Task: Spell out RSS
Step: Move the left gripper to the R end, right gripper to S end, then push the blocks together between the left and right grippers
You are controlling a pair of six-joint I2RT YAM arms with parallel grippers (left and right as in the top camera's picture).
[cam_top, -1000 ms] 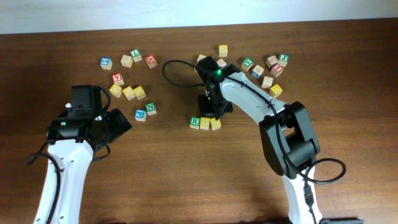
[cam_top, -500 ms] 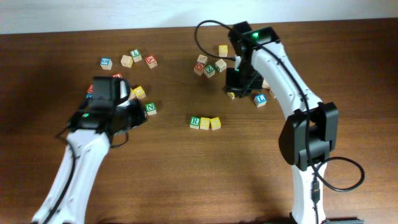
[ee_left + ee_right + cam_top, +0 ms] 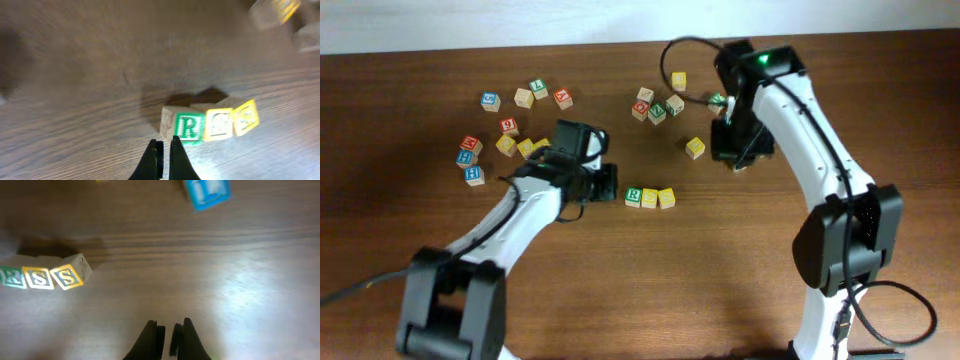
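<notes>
The three letter cubes stand in a row reading R S S: the green R cube [image 3: 633, 197], then a yellow S cube [image 3: 650, 197] and a second yellow S cube [image 3: 667, 198], touching side by side. My left gripper [image 3: 611, 186] is shut and empty, just left of the R cube. In the left wrist view its tips [image 3: 165, 146] sit right before the R cube [image 3: 190, 128]. My right gripper [image 3: 737, 164] hangs to the right of the row, shut and empty. The right wrist view has the row [image 3: 39, 278] at its far left, well apart from the right gripper [image 3: 169, 328].
Loose cubes lie at the back left [image 3: 524, 97], with red [image 3: 470, 145] and blue [image 3: 473, 175] ones further left. Another group lies at the back middle [image 3: 657, 112], and a lone yellow cube [image 3: 695, 148] nearer. A blue cube [image 3: 207, 192] lies ahead of the right gripper.
My left arm has swung right to the R end of the row and its gripper has shut. My right arm has drawn back from the row to the right.
</notes>
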